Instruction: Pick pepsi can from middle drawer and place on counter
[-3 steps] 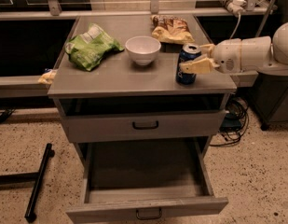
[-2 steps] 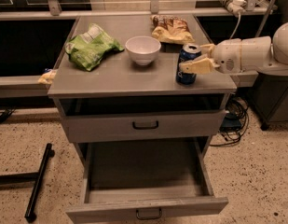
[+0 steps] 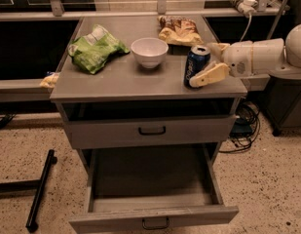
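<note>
On counter (image 3: 116,77) front-rt corner: upright pepsi can (image 3: 195,62) beside open gripper (image 3: 201,66).

The counter (image 3: 116,79) carries four things. A green bag (image 3: 94,48) lies at the left edge. A white bowl (image 3: 149,51) stands in the middle. A yellow bag (image 3: 178,30) lies near the back right corner. The can (image 3: 195,65) stands upright near the front right corner. The gripper (image 3: 204,65) is at the can, reaching in over the right edge.
</note>
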You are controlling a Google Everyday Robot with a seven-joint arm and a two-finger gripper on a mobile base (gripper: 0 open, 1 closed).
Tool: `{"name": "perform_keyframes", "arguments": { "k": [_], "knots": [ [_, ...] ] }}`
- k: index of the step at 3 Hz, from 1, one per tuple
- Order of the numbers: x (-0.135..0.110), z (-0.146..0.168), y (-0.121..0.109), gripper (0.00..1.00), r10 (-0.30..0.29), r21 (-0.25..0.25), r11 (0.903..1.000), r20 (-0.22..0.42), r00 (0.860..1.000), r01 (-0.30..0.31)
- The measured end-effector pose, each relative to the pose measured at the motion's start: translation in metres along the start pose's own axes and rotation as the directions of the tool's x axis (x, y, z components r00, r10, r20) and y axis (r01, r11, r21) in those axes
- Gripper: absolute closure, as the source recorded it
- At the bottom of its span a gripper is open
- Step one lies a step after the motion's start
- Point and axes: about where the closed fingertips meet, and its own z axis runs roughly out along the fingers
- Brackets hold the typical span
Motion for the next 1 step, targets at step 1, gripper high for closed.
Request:
{"name": "perform_keyframes", "arguments": {
  "k": [1],
  "knots": [
    [0.0, 0.0, 0.0, 0.0, 0.0, 0.0, 1.0, 0.0, 1.0, 0.0]
  ]
}}
